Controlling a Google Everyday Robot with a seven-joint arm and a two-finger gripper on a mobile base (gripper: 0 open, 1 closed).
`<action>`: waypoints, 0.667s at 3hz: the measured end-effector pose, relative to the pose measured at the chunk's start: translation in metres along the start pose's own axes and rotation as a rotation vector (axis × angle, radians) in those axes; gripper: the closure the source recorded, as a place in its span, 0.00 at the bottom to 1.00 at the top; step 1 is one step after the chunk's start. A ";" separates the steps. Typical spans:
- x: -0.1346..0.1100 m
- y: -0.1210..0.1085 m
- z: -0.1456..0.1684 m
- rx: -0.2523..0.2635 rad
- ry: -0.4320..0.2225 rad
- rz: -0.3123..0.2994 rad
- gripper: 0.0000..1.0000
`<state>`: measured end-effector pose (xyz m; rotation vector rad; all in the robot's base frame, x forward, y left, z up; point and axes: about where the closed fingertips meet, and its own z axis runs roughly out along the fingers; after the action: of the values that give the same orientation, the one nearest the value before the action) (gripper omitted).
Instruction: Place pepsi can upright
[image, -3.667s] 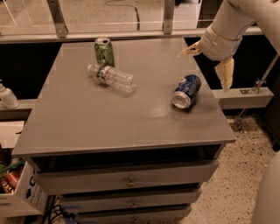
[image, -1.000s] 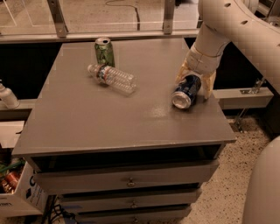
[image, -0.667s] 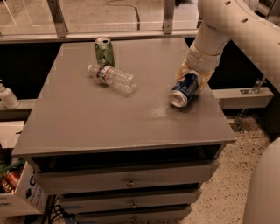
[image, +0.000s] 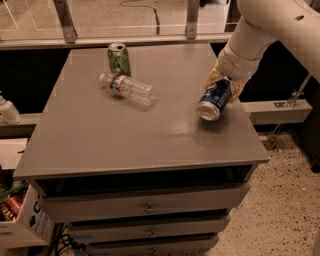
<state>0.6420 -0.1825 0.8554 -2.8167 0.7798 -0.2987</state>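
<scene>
The blue pepsi can (image: 214, 99) is held tilted, its silver end facing the camera, just above the right side of the grey cabinet top (image: 125, 135). My gripper (image: 223, 83) comes down from the upper right on a white arm, and its tan fingers (image: 213, 76) are shut around the can's far end. The can casts a shadow on the top beneath it.
A green can (image: 119, 59) stands upright at the back of the top. A clear plastic bottle (image: 127, 89) lies on its side just in front of it. The cabinet has drawers (image: 145, 202) below. A box (image: 17, 217) stands on the floor at lower left.
My gripper came down from beside the table onto the lying can, closed on it, and has lifted it a little and tilted it.
</scene>
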 end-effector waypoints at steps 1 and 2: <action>-0.010 -0.003 -0.015 0.071 0.037 -0.068 1.00; -0.024 -0.004 -0.032 0.206 0.086 -0.155 1.00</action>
<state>0.6160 -0.1706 0.8836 -2.6863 0.5145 -0.4977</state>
